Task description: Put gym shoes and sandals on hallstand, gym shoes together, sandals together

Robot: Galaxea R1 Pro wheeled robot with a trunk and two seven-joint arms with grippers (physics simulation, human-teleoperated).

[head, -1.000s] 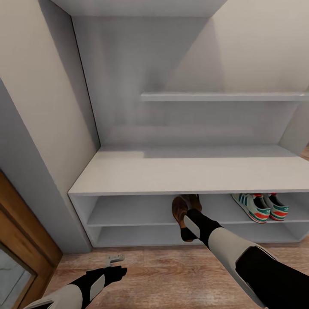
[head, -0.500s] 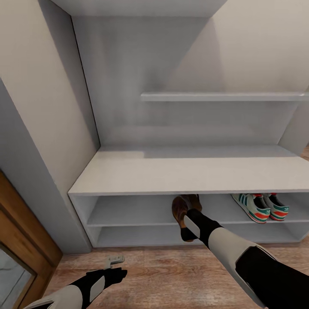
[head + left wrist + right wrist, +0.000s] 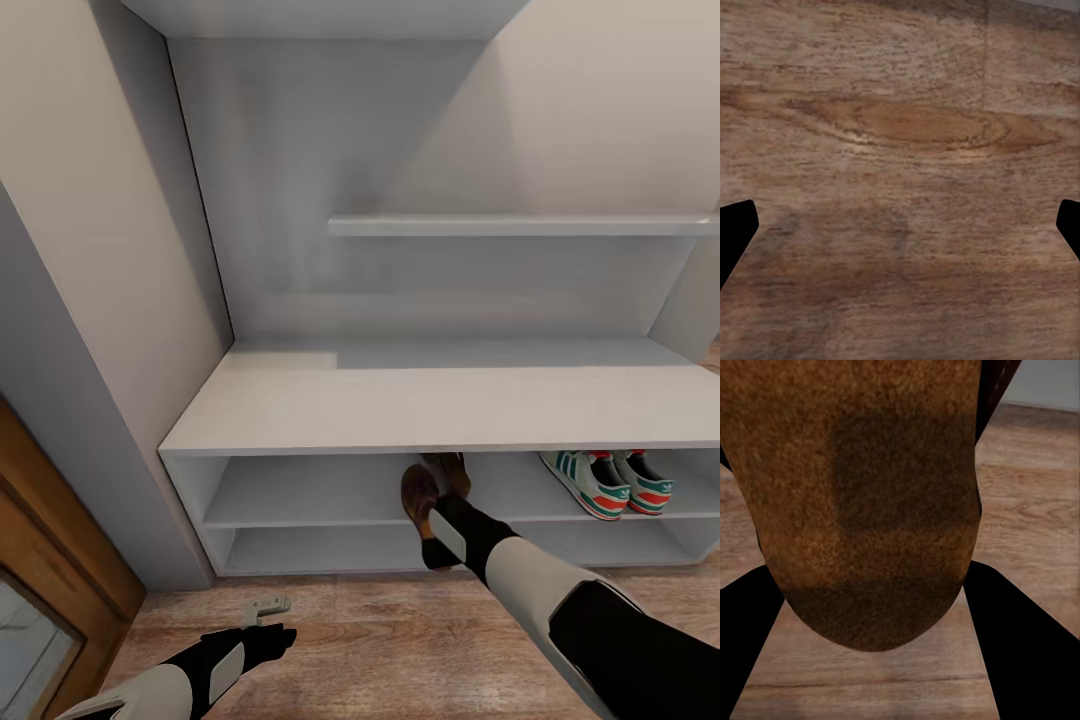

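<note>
Right gripper (image 3: 432, 515) reaches into the upper compartment of the hallstand (image 3: 420, 405), its fingers (image 3: 1020, 645) straddling one brown sandal (image 3: 417, 493); whether it is gripped or let go, I cannot tell. Second sandal (image 3: 452, 470) lies just beside. Both striped gym shoes (image 3: 605, 482) sit shelved together. Left gripper (image 3: 266, 606), jaws apart, hovers empty over grainy plank floor (image 3: 900, 150). Placement appears nearly complete

Both arms: black segments with white-grey shell panels; left gripper (image 3: 266, 606) black; black fingers (image 3: 1020, 652) flanking each wrist view
</note>
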